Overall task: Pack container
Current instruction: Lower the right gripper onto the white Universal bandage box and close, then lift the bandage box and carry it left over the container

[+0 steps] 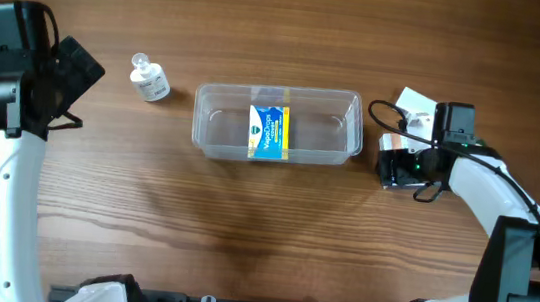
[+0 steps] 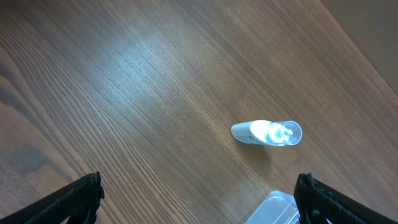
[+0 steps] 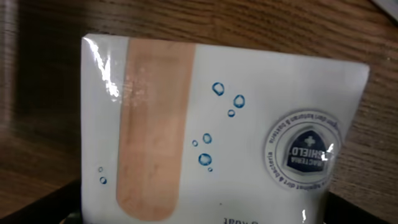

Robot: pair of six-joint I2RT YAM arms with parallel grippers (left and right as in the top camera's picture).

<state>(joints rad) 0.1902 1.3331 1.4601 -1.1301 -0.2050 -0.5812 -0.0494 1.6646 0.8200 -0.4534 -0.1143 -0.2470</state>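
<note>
The container [image 1: 346, 149] lies on the table [image 1: 241, 238] to the left of the right hand [image 1: 395, 156], its near short end just beside that hand. Its long axis runs crosswise, from one hand toward the other. A blue and yellow packet [image 1: 270, 131] already lies across its middle, with bare floor on either side. The right hand is much the nearer of the two. To judge by that, the coming move is a short sideways carry over the near rim and onto the free floor on the hand's own side of the packet. In the right wrist view a white plaster box [image 3: 211, 143] fills nearly everything. Dark finger parts show only at the two bottom corners, one on each side of the box, so I cannot tell whether the hand is pressed onto it or only set around it. The left hand [image 2: 198, 190] is spread wide and holds nothing. It hangs well apart from the container's far end, above bare wood. A small clear bottle [image 2: 267, 132] stands upright ahead of it, between it and the container.
</note>
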